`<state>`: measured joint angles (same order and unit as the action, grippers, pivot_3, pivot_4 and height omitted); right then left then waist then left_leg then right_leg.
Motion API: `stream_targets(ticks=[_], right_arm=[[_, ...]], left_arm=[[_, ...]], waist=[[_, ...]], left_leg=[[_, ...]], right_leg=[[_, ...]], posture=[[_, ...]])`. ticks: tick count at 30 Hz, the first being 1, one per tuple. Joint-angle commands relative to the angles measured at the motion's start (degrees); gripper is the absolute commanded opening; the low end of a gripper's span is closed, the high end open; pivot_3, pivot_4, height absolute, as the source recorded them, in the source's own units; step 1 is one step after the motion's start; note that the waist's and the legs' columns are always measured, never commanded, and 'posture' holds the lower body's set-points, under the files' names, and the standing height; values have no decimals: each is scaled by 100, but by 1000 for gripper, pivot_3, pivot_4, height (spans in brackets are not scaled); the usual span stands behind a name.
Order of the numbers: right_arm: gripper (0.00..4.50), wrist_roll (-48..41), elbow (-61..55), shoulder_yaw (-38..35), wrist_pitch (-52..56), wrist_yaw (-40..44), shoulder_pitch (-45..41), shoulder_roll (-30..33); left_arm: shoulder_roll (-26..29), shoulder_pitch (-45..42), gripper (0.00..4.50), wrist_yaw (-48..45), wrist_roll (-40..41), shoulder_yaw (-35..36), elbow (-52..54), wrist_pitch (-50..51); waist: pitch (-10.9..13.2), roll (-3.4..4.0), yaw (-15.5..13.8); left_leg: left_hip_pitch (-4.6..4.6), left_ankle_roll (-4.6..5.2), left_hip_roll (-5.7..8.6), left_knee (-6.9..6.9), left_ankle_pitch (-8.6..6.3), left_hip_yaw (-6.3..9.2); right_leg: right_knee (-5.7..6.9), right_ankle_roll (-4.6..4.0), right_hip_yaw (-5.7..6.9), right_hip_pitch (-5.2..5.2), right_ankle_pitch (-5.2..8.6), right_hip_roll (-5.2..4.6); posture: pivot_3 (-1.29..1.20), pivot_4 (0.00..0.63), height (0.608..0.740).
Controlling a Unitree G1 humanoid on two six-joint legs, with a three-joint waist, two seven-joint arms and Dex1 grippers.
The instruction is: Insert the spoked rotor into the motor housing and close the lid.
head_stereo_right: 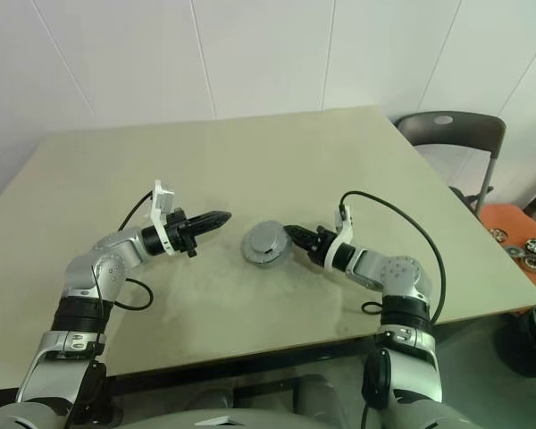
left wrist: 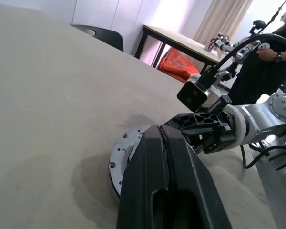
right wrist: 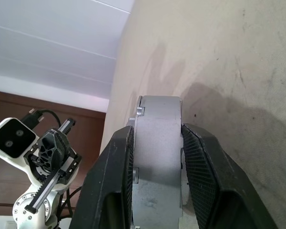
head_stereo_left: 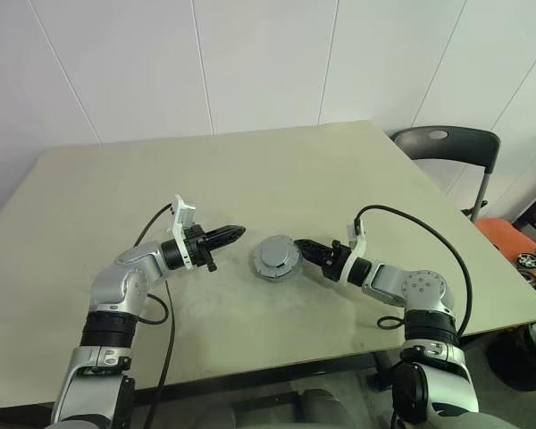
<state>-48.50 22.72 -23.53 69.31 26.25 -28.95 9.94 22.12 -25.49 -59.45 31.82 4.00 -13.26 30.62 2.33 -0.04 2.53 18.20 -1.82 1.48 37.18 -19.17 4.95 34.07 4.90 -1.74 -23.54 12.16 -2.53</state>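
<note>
As seen, motor housing [right wrist: 157, 157] between right gripper [right wrist: 157, 191] pads (touching).

A: In the left wrist view the black fingers [left wrist: 167, 186] cover most of the motor housing [left wrist: 121, 155] — just a slice of rim shows.

B: Its inside is hidden — the lid [head_stereo_left: 274, 255] covers it. The chair [head_stereo_left: 451, 152] is partly behind the worktop [head_stereo_left: 116, 214].
</note>
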Motion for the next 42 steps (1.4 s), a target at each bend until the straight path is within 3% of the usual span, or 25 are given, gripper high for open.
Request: stream_targets(ticks=[1, 11, 14, 17, 21, 23, 33, 42], right_arm=[[1396, 194, 108, 174, -29, -74, 41, 38], [1396, 543, 576, 358, -472, 90, 152, 350], [1396, 857, 953, 483, -882, 159, 213, 570], [1396, 1288, 1536, 659, -1635, 211, 309, 876], [1396, 1261, 1644, 846, -1801, 558, 363, 1050], [1396, 1205, 1570, 898, -1778, 653, 393, 1066], [1396, 838, 680, 886, -1645, 943, 454, 894], [1396, 395, 64, 541, -1424, 1001, 155, 833]], left_arm=[[4, -167, 0, 22, -12, 32, 61, -106], [-5, 10, 0, -11, -243, -222, 99, -248], [-13, -21, 0, -15, -254, -236, 70, -244], [-35, -32, 0, -14, -250, -252, 79, -233], [-40, -40, 0, -19, -249, -259, 72, -231], [-44, -37, 0, -20, -245, -262, 77, -228], [-98, -115, 0, -37, -257, -267, -29, -267], [-125, -148, 0, -24, -261, -265, -74, -291]], waist=[[0, 0, 0], [-3, -2, -3], [-24, -34, -7], [-35, -45, -20], [-42, -44, -46], [-44, -44, -54], [-61, -72, -34], [-26, -10, -37]], left_leg=[[0, 0, 0, 0, 0, 0], [-5, 0, 0, 2, 0, -3], [-9, 0, 0, 6, 0, -2], [-71, 0, 1, 9, 0, -4], [-137, -4, -19, 41, -3, 8], [-119, -20, -29, 70, -12, 2], [-54, 0, -5, 88, -1, -9], [22, 1, 4, 85, 1, -14]], right_leg=[[0, 0, 0, 0, 0, 0], [1, 0, -2, 18, 1, 1], [-1, 0, -2, 29, 1, 1], [-17, 2, -2, 92, 27, -2], [-96, 3, -1, 197, 32, -9], [-106, 5, -20, 225, 33, -20], [-80, 79, -88, 207, 73, -14], [-29, 87, -95, 95, 57, -2]], posture=[[0, 0, 740], [0, 0, 740], [0, 0, 740], [0, 0, 740], [0, 0, 740], [0, 0, 740], [0, 0, 740], [0, 0, 740]])
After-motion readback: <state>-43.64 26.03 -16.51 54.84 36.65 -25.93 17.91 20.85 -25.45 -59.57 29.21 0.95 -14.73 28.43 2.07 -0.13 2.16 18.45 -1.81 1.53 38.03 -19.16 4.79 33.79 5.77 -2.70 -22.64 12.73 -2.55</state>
